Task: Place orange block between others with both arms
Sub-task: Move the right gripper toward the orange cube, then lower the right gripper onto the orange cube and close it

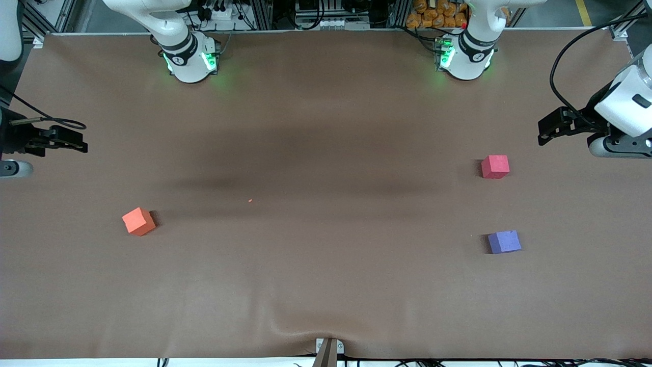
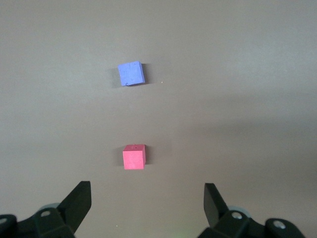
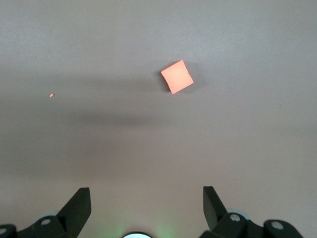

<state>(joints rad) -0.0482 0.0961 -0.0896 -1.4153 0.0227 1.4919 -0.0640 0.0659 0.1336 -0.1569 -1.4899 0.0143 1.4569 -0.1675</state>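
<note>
The orange block [image 1: 138,221] [image 3: 177,77] lies on the brown table toward the right arm's end. At the left arm's end sit the others: a red-pink cube [image 1: 495,166] [image 2: 133,157] and, nearer the front camera, a purple-blue cube [image 1: 504,241] [image 2: 131,74]. A gap of bare table separates those two. My left gripper [image 1: 544,133] [image 2: 147,198] hangs open and empty over the table's end, beside the red-pink cube. Over the other end of the table my right gripper [image 1: 81,142] [image 3: 147,198] is open too, nothing between its fingers, well apart from the orange block.
A tiny orange crumb [image 1: 250,200] [image 3: 51,95] lies near the table's middle. Both arm bases [image 1: 189,60] [image 1: 466,57] stand along the edge of the table farthest from the front camera. A cable [image 1: 565,61] loops above the left gripper. The cloth ripples at the front edge [image 1: 326,336].
</note>
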